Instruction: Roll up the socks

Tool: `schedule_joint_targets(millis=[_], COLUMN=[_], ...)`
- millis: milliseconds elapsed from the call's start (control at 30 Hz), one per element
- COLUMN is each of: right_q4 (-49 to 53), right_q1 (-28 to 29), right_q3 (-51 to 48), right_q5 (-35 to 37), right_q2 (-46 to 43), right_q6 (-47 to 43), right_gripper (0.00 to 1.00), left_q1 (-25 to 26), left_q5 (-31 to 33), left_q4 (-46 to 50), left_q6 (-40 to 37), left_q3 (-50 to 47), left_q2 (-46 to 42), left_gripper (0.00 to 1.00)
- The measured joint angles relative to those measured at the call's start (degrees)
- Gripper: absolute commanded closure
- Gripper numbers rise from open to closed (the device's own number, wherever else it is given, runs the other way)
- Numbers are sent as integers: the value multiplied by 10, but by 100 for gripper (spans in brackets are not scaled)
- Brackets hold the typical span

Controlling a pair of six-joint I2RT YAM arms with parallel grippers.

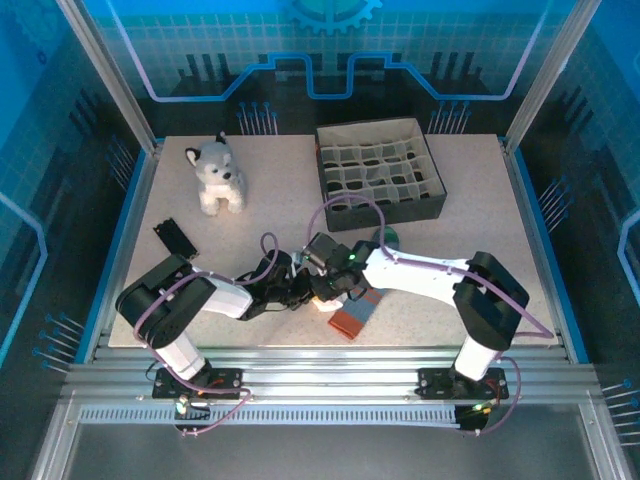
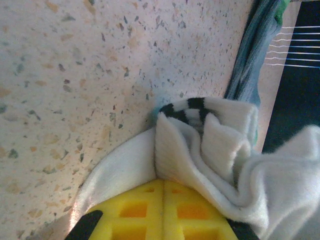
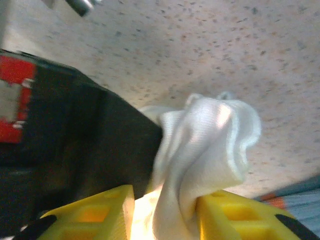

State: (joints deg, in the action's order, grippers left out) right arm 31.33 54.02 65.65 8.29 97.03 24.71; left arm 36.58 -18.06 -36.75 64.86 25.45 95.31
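While your left gripper [image 2: 162,212] is clamping shut on the white sock [image 2: 200,150], its yellow fingers [image 2: 135,215] are pressing together at the bottom centre of the left wrist frame. The dark-striped cuff is bunching just above them. The grey-blue sock [image 2: 252,65] is lying along the upper right of that frame. Your right gripper [image 3: 167,215] is standing partly open at the bottom of its wrist frame, with white sock fabric hanging in the gap between its fingers [image 3: 235,215]. In the overhead frame, both grippers are meeting low in the middle of the speckled table [image 1: 480,220]. A plush husky [image 1: 218,175] is sitting at upper left and a divided box [image 1: 380,175] at upper centre.
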Motion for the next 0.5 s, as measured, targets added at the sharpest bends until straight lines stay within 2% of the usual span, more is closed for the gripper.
schedule_joint_targets(millis=[200,500], right_q4=[-81,-255], right_q1=[-65,-133], right_q3=[-53,-159], right_q5=[-146,-301], right_q2=[-13,-24], right_q6=[34,132], right_gripper=[64,63], left_q1=[0,-1], left_q5=[2,2], left_q4=[5,21], left_q6=[-3,-5], left_q3=[0,5], left_q2=[-1,-2], left_gripper=[98,98])
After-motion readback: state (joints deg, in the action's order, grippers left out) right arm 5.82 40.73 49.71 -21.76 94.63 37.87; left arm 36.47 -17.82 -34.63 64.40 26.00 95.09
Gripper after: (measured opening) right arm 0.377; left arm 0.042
